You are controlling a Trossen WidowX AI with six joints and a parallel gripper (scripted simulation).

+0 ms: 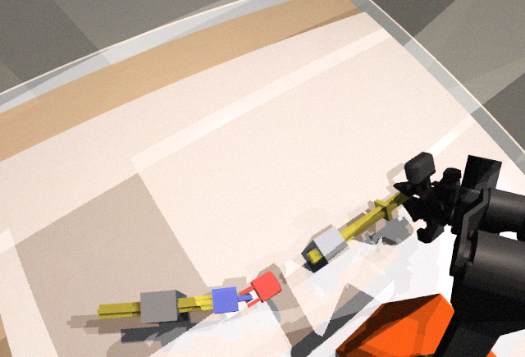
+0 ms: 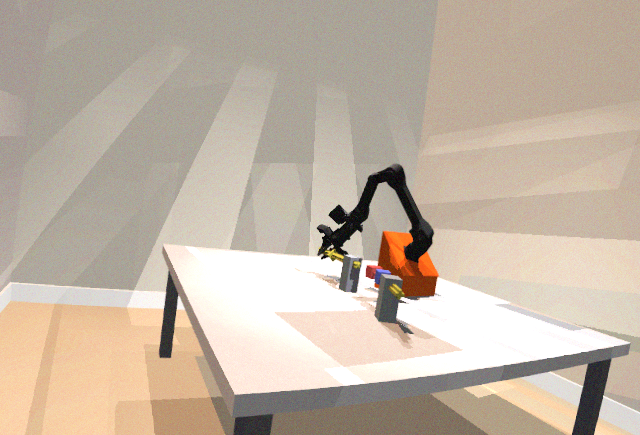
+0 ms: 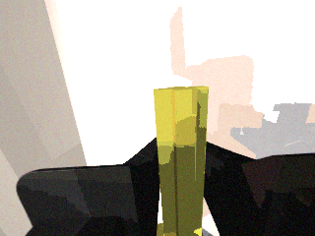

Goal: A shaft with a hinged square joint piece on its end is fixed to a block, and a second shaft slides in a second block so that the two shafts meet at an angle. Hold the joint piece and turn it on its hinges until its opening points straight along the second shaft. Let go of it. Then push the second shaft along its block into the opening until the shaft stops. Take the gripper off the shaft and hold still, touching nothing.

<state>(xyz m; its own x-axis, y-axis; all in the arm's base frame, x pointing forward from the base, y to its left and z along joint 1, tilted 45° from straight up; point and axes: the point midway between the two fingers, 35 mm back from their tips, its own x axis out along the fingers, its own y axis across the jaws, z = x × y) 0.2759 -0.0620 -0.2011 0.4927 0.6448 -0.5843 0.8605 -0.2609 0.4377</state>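
Note:
The first yellow shaft (image 1: 118,309) (image 2: 396,290) passes through a grey block (image 1: 158,307) (image 2: 386,300). On its end sits the blue hinge piece (image 1: 224,299) (image 2: 382,275), with the red square joint piece (image 1: 267,286) (image 2: 372,271) turned at an angle towards the second block. The second yellow shaft (image 1: 362,225) (image 3: 182,162) runs through the second grey block (image 1: 330,243) (image 2: 351,273); its near end shows just at the block's face, apart from the red piece. My gripper (image 1: 404,196) (image 3: 172,141) is shut on the second shaft's far end, behind its collar (image 1: 383,209).
The orange arm base (image 1: 398,327) (image 2: 408,270) stands at the lower right in the top view. The arm reaches over from it to the second shaft. The pale table (image 1: 237,167) (image 2: 248,347) lies under everything, its far edge well beyond the blocks.

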